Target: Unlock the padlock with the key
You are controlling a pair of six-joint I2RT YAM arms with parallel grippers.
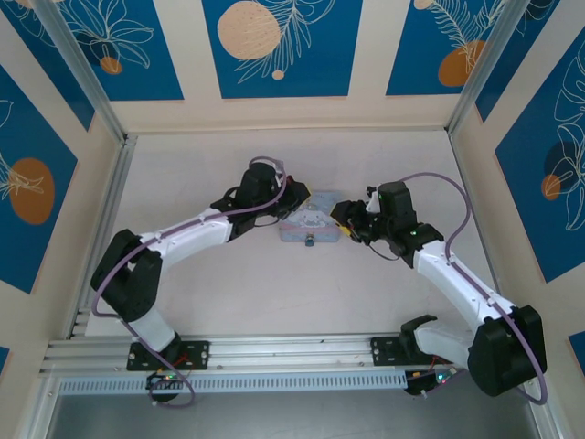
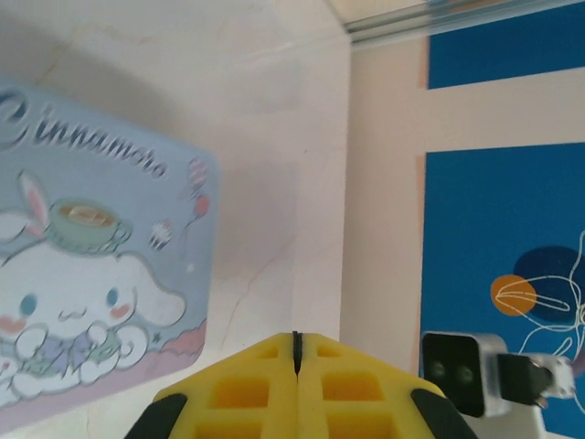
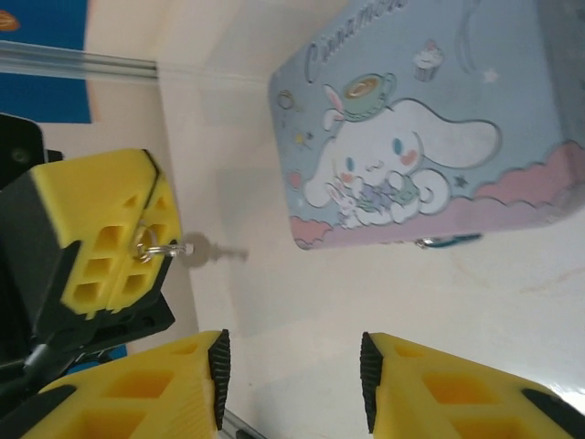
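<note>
The top camera sits high above and behind both arm bases and looks steeply down on the whole worktop (image 1: pixel 292 293) from far off, with the tin box (image 1: pixel 309 224) small between the two sets of jaws. The left wrist camera sits just behind its closed jaws. It looks out low over the worktop towards a blue-panelled wall (image 2: pixel 503 183), with the box close ahead on the left. The right wrist camera looks out between its parted jaws. The box is near, ahead on the right, and the left jaws are ahead on the left. All three views share the box.
</note>
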